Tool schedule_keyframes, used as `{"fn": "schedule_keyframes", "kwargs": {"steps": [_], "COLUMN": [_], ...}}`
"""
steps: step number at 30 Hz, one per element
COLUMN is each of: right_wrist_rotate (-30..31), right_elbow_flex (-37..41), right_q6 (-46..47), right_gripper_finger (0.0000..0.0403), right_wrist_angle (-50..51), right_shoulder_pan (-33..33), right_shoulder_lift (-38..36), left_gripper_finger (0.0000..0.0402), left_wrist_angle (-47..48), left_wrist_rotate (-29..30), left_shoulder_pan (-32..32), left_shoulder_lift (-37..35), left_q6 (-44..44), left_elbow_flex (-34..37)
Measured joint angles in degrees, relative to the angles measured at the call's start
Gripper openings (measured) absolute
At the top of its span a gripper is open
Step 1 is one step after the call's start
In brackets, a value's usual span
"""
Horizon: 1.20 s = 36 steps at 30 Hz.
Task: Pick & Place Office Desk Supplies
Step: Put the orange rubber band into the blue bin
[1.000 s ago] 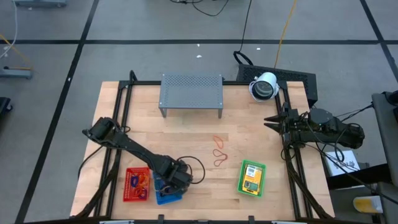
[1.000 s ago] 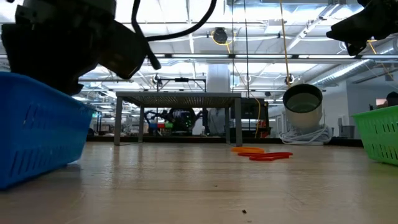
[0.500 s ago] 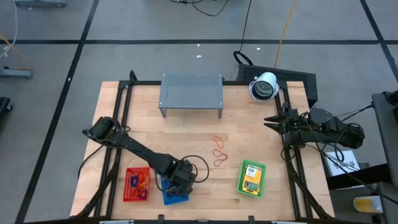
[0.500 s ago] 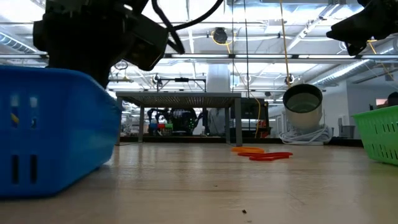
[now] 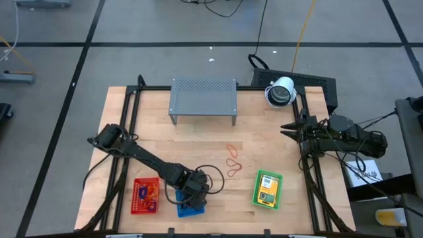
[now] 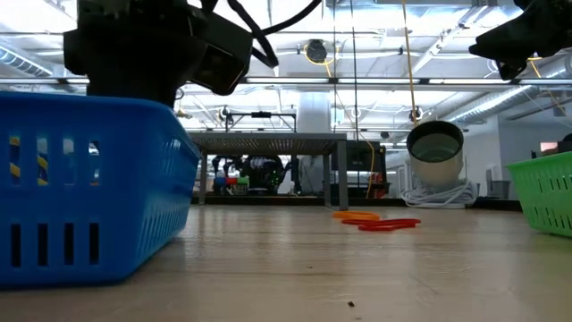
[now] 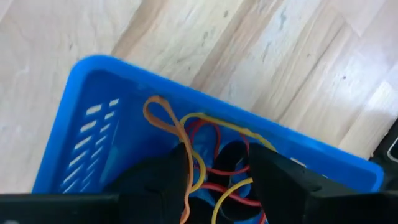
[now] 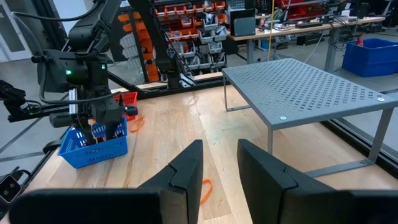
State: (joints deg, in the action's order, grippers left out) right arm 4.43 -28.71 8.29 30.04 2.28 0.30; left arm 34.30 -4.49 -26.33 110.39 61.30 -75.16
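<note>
High view: My left gripper [image 5: 192, 194] sits low in the frame, over the blue basket [image 5: 190, 209], with the red basket [image 5: 145, 196] just to its left. My right gripper [image 5: 291, 130] waits at the table's right edge. A few rubber-band loops [image 5: 233, 160] lie loose at centre, below the grey shelf [image 5: 203, 97]; a yellow-orange packet [image 5: 267, 192] lies in the green basket [image 5: 267, 190] at lower right.

Low view: The blue basket fills the left of the frame, my left gripper's body dark above it. The loose loops show right of centre on the wood, past the shelf legs. This view hides most of the baskets' contents.

Left wrist view: My fingers [image 7: 163, 176] reach into the blue basket, part open, with rubber bands [image 7: 205, 152] between and around them. I cannot tell whether I grip one.

Right wrist view: My right fingers [image 8: 185, 167] stand narrowly apart, empty, low in the frame; the shelf is at right, and the left arm works at the blue basket at left.

Progress: I judge sorting well along; the loops on the table are left.

Only here: The wrist view alone clearly shows the bands inside the blue basket.
</note>
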Motion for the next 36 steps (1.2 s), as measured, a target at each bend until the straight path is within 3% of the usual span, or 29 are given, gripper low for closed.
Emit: {"fn": "schedule_keyframes", "kwargs": {"steps": [13, 36], "right_wrist_rotate": [0.00, 0.00], "right_elbow_flex": [0.00, -0.02], "right_q6": [0.00, 0.00], "right_gripper_finger": [0.0089, 0.0089], "right_wrist_angle": [0.02, -0.02], "right_shoulder_pan": [-0.02, 0.00], "right_shoulder_lift": [0.00, 0.00], "left_gripper_finger": [0.0175, 0.0175], "left_wrist_angle": [1.77, 3.24], "left_wrist_rotate": [-2.55, -2.05], "left_shoulder_pan": [0.00, 0.04], "left_shoulder_lift": [-0.54, -3.52], "left_q6": [-1.89, -2.81], "left_elbow_flex": [0.00, -0.04]}}
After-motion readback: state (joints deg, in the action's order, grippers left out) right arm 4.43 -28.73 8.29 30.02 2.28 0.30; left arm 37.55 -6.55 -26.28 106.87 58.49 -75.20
